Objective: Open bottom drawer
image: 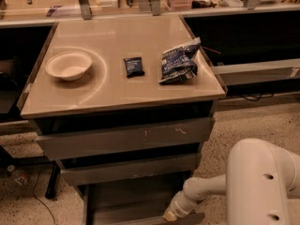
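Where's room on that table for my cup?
Bare: the front strip of the beige tabletop, before the white round bowl, small dark packet and crumpled blue bag. Crowded: packet beside bag. The claw is low, at the grey bottom drawer.

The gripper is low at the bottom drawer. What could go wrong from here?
1. The gripper sits at the bottom drawer, right of its centre, so an off-centre pull may skew and jam it.
2. The contact lies at the picture's lower edge, so slipping might go unnoticed.
3. A jerk could shift the bowl on top.
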`<state>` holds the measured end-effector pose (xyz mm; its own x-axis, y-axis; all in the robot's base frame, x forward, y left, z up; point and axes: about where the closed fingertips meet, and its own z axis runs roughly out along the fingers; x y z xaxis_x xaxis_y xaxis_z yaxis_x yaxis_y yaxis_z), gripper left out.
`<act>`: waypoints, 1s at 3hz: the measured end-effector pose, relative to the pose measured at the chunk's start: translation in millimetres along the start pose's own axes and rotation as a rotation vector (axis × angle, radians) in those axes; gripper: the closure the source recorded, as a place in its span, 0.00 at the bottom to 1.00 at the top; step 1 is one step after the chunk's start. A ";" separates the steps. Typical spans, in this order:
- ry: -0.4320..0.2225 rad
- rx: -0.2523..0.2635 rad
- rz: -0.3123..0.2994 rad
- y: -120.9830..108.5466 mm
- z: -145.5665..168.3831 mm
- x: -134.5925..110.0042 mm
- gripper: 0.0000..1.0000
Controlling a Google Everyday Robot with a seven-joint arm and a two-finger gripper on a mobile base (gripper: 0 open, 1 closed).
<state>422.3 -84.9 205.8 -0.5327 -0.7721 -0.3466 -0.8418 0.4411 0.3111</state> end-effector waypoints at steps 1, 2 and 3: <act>0.002 -0.002 0.001 1.9 -1.2 0.7 1.00; 0.023 -0.030 0.006 18.1 -0.2 13.9 1.00; 0.023 -0.030 0.006 18.1 -0.2 13.9 1.00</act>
<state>399.7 -87.8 206.8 -0.5352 -0.7798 -0.3247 -0.8355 0.4321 0.3394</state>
